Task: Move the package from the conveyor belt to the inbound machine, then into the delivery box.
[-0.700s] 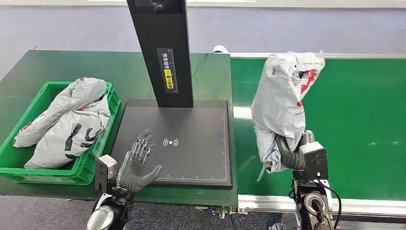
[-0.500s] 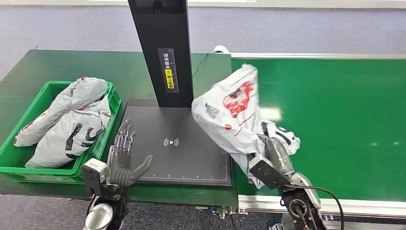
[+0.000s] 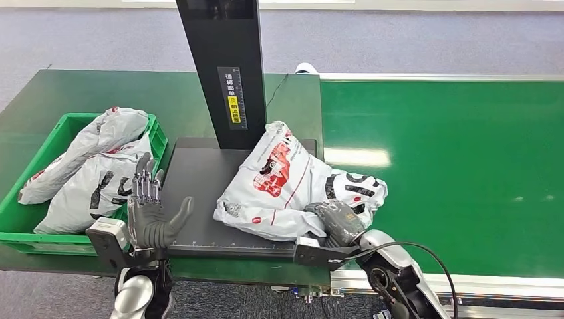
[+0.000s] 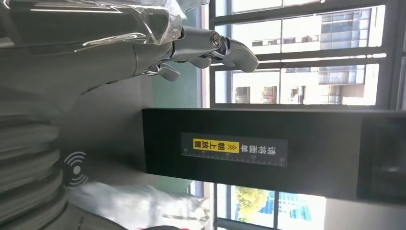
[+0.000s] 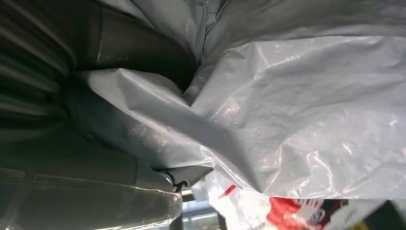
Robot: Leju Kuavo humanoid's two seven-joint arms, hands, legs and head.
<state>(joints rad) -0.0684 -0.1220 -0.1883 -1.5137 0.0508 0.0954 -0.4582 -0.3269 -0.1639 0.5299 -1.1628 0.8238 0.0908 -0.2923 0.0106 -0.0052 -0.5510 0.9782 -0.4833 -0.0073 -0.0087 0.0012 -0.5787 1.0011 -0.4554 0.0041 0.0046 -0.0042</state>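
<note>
Grey plastic, printed in red and black: the package lay across the black plate of the inbound machine, one end hanging over onto the green conveyor belt. The right hand gripped that near end, fingers wrapped in the crumpled film. The left hand stood upright at the plate's near left corner, fingers spread, holding nothing. Beside it, a green delivery box held two more grey bags.

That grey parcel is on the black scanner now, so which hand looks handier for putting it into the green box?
Probably the left hand: it hovers open at the scanner's edge, right beside the green box. The right hand grips the parcel from the far side, so it would have to reach across.
</note>
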